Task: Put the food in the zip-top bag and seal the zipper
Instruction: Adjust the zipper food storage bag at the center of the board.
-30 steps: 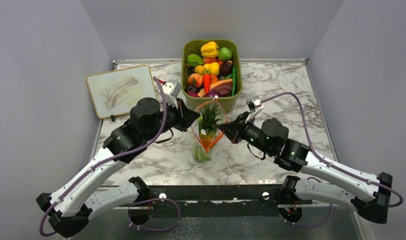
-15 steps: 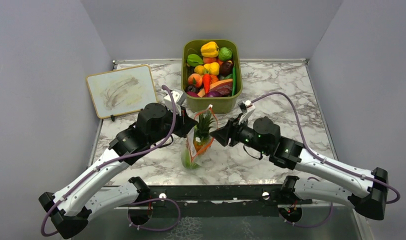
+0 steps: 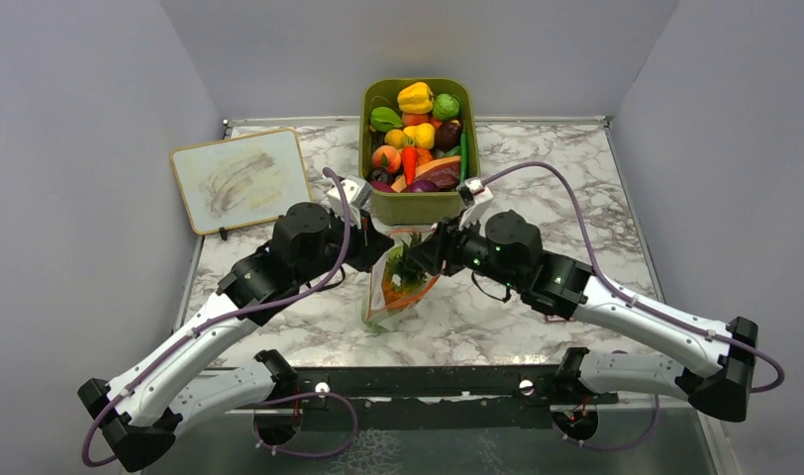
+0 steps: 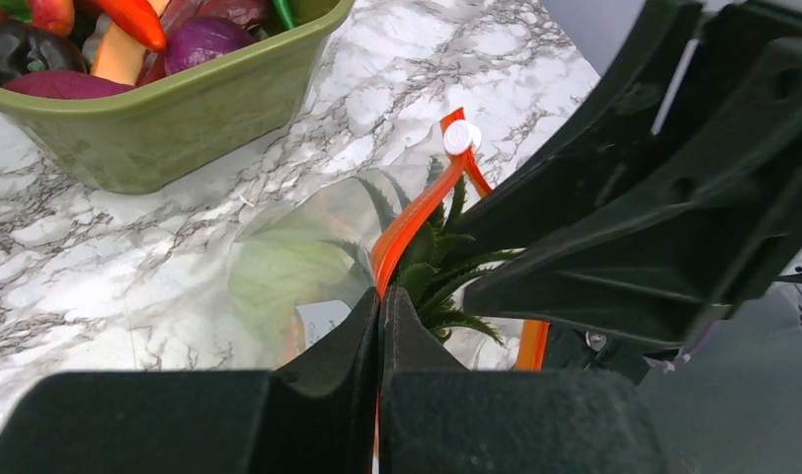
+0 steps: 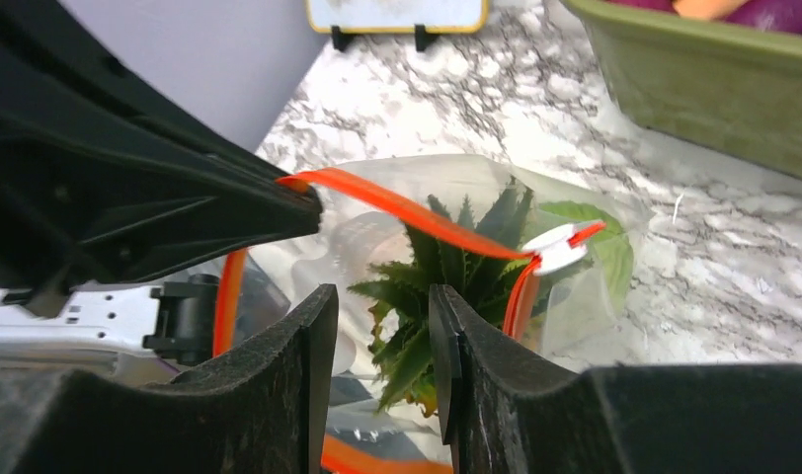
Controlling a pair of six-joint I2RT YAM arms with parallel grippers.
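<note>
Leaves (image 5: 446,267), spiky and green, stand up inside the zip-top bag (image 3: 378,309), above an orange fruit (image 3: 398,290) that shows through the clear plastic. The bag sits at the middle of the marble tabletop (image 3: 537,168), just in front of the olive-green bin (image 3: 418,208), and leans over to one side. Its zipper (image 4: 417,217) runs orange-red along the mouth to a small white slider (image 4: 462,137), and in the right wrist view the two sides of the strip stand apart. The left tool (image 4: 380,296) is pinched tight on the zipper partway along one side of the mouth. The right tool (image 5: 382,291) hovers close opposite, its jaws narrowly parted with the zipper between them. The bin is heaped with more toy produce. A small whiteboard (image 3: 240,178) lies at the far left of the tabletop.
</note>
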